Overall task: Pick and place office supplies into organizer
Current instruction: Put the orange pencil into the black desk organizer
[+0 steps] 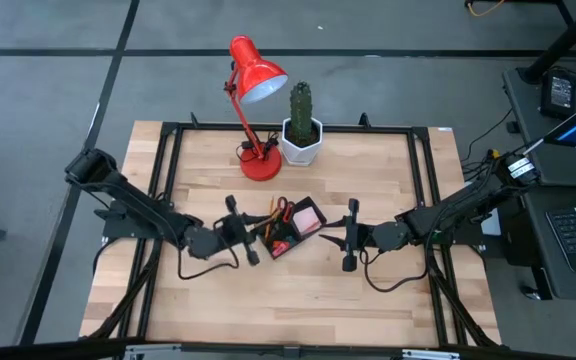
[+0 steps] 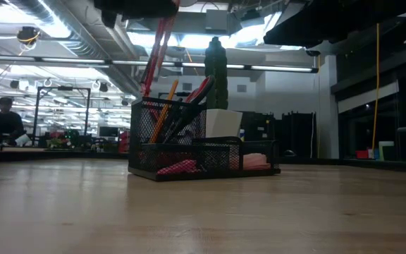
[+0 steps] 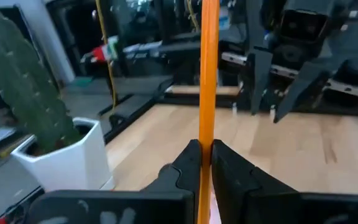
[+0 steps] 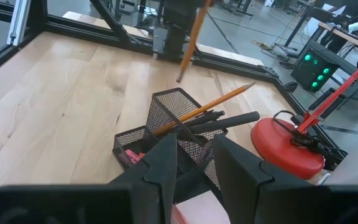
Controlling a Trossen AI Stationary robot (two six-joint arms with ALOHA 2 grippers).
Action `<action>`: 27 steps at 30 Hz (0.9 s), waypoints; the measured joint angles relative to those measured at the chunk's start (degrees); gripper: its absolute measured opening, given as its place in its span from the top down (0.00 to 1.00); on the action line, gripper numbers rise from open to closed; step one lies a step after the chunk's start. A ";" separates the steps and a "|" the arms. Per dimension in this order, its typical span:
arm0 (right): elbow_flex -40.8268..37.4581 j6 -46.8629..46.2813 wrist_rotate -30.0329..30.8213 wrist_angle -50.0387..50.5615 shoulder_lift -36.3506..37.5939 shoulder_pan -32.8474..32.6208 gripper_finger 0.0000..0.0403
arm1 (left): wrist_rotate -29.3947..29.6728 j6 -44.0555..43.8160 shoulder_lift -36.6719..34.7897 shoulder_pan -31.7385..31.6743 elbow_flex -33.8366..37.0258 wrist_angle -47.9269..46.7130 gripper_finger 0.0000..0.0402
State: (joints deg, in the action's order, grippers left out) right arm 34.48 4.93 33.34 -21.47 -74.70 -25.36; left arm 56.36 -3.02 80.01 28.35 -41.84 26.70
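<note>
Left arm (image 1: 133, 205): you're seeing dark jointed links, black cable looping underneath, left of frame.
Right arm (image 1: 458, 208): you're looking at a dark body, white-marked rear block, right of frame.
Left gripper (image 3: 205, 163): you're viewing matte black angular fingers.

Your left gripper (image 3: 205, 163): fingers clamped, arm stretched high from the table's left side toward the centre. Your right gripper (image 4: 194, 163): fingers parted, arm reaching in from the right, facing the left one.
</note>
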 joint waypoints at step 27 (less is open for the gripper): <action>0.00 0.02 0.00 -0.02 0.00 0.00 0.73 | -7.35 -3.73 2.91 -5.15 12.49 16.83 0.94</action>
State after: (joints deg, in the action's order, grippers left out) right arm 34.48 4.95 33.34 -21.50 -74.70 -25.36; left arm 49.01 -6.75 82.92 23.20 -29.34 43.53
